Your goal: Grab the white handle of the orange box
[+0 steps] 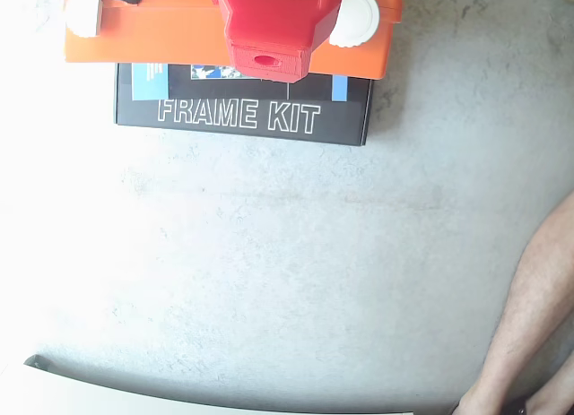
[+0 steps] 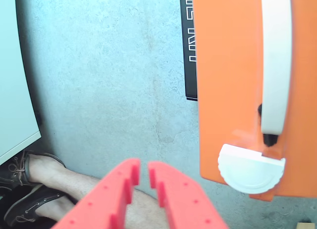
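Red gripper (image 2: 143, 177) nearly closed and empty, above concrete floor (image 2: 109, 80), beside orange box (image 2: 225, 80) lying on black FRAME KIT box (image 1: 242, 115); white handle (image 2: 276, 56) untouched, grab not yet begun

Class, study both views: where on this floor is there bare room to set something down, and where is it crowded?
In the fixed view, the wide grey floor below the black box is bare, bordered by a leg at right. The top is crowded: the orange box lies on the black box, with the red tool over it. In the wrist view, floor left of the orange box is free.
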